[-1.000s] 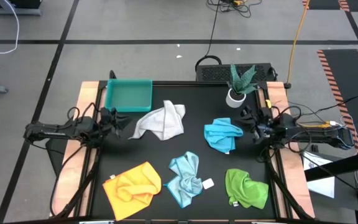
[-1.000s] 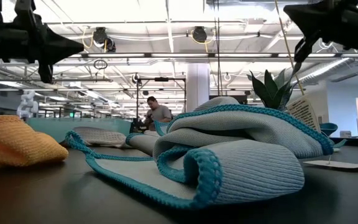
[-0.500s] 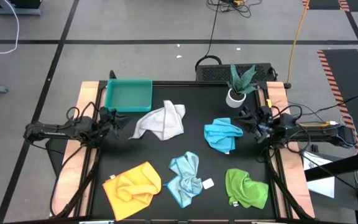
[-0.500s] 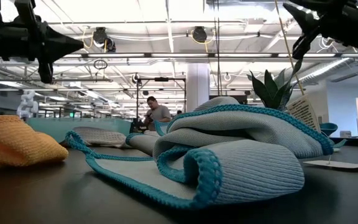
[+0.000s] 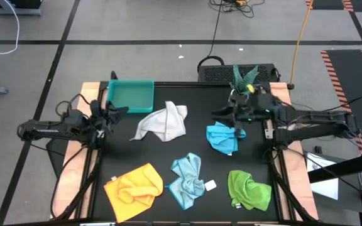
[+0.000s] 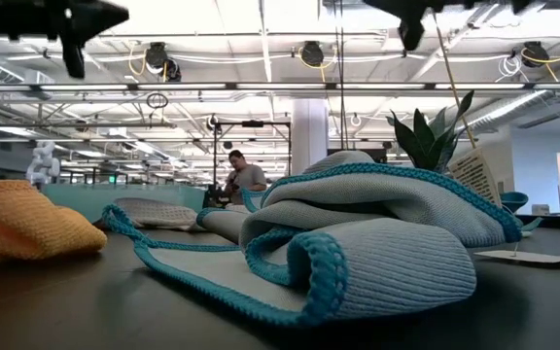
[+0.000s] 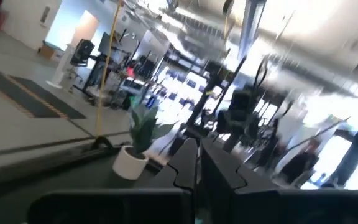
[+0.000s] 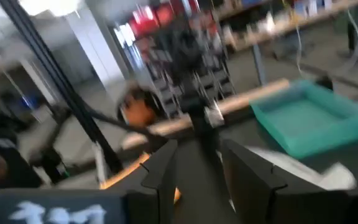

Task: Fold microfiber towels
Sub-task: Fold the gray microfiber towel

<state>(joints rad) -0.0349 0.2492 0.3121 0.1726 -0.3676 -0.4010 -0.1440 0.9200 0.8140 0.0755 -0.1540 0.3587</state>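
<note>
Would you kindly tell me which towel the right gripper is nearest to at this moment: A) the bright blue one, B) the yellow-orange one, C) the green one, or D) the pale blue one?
A: in the high view the right gripper hangs just beside the bright blue towel, with the other towels farther off.

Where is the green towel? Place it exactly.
In the high view, the green towel lies crumpled at the table's near right corner, right of the pale blue towel.
</note>
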